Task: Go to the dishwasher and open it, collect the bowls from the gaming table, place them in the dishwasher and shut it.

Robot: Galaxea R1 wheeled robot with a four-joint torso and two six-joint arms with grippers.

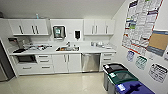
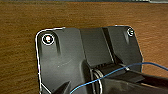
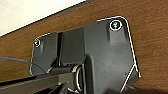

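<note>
Presently, the head view takes in a kitchenette, with a pale floor [image 1: 55,83] running up to a long run of white base cabinets [image 1: 63,63] under a white countertop [image 1: 50,51]. A row of white wall cabinets [image 1: 28,26] hangs above, and a second group [image 1: 98,26] sits further to the right. The right-hand wall carries a large printed poster [image 1: 140,25], a cork board [image 1: 157,42] and several smaller notices below it. Three bins stand against that wall in the near right corner: a black-lidded bin [image 1: 115,67], a green-lidded bin [image 1: 122,76] and a blue-lidded bin [image 1: 133,88]. The dishwasher [image 1: 90,62] is set into the base cabinets just right of the sink cupboard doors, its grey steel front closed and its bar handle along the top edge. A dark built-in oven or microwave [image 1: 25,58] sits at the left end of the cabinets, near a tall steel appliance at the picture's left edge. A steel sink [image 1: 67,48] is let into the countertop above and left of the dishwasher. A paper towel dispenser [image 1: 59,32] and a small black dispenser [image 1: 77,34] are fixed to the wall above the sink. Assorted small items lie on the countertop, too blurred to identify. Both wrist views show brown wood-grain surface behind the robot's own dark plate; whether either pincer is spread or pressed together cannot be told.
</note>
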